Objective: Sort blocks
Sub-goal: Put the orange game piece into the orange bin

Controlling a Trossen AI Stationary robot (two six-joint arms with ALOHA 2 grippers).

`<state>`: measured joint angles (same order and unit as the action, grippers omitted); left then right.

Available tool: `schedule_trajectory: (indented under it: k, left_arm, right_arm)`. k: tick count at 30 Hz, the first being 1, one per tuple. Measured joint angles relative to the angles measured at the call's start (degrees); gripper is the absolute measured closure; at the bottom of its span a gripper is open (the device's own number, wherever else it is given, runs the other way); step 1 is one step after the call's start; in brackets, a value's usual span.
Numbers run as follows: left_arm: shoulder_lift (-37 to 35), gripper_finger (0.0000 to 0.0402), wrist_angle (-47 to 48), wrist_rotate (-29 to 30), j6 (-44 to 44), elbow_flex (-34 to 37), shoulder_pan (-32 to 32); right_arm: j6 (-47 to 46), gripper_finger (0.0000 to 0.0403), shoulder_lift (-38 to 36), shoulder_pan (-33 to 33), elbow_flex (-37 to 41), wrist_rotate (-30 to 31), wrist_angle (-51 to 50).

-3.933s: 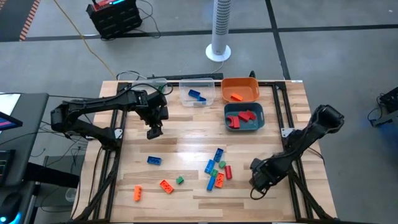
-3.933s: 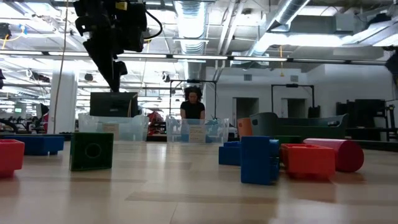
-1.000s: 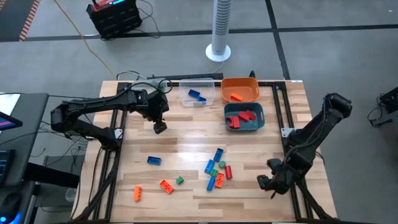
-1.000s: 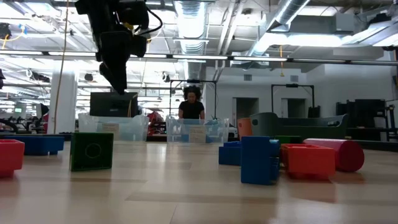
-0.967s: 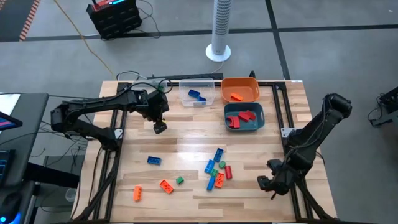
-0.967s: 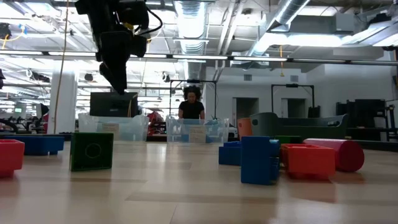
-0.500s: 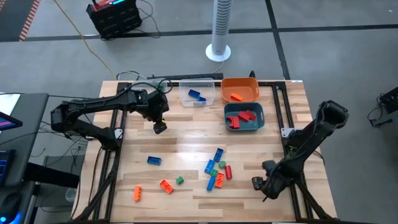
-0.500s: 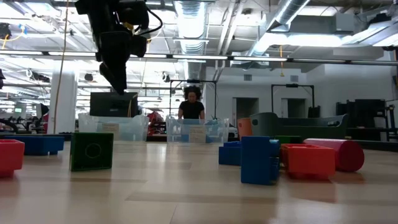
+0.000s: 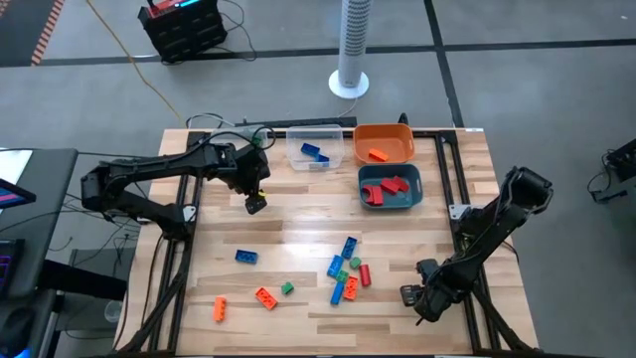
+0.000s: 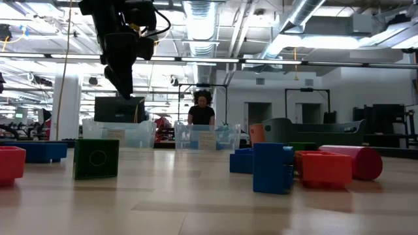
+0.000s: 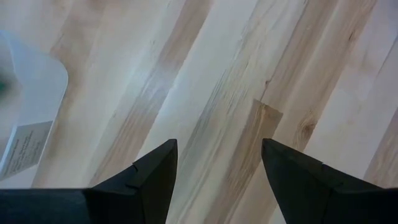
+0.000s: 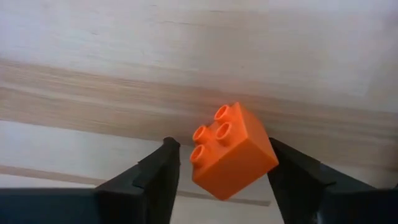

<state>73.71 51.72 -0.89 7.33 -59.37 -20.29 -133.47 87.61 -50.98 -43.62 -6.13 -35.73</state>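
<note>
Loose blocks lie flat on the near half of the table: a blue one (image 9: 246, 257), two orange ones (image 9: 220, 308) (image 9: 264, 296), a green one (image 9: 287, 288) and a mixed cluster (image 9: 346, 268). The low view shows a green block (image 10: 96, 158) and a blue one (image 10: 273, 168) up close. My left gripper (image 9: 255, 204) (image 11: 217, 149) hangs open above bare wood near the clear bin. My right gripper (image 9: 409, 295) (image 12: 217, 149) is low over the table's near right corner, closing on a small orange four-stud block (image 12: 231, 152). My right gripper has the orange block between its two open fingers, not yet gripped. The studs face up toward the gripper. The block sits tilted between the fingers, and I cannot tell whether it touches the table.
At the far side stand a clear bin (image 9: 316, 149) with blue blocks, an orange bin (image 9: 384, 142) with an orange block and a teal bin (image 9: 390, 187) with red ones. Bare wood lies between the bins and the loose blocks. A person (image 10: 201, 111) stands beyond the table.
My right gripper has moved a little nearer and lower over the near right corner. The left gripper has moved a little and turned; the loose blocks have kept still.
</note>
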Motion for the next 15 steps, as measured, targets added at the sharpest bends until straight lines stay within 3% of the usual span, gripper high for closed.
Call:
schedule_trajectory:
  k: [8, 15]
  left_arm:
    - [0.0, 0.0174, 0.0, 0.0, 0.0, 0.0, 0.0]
    - [0.0, 0.0174, 0.0, 0.0, 0.0, 0.0, 0.0]
  right_arm:
    - [1.4, 0.0259, -0.2, 0.0, 0.0, 0.7, -1.8]
    - [5.9, 0.0304, -0.3, 0.9, 0.0, 0.9, -2.1]
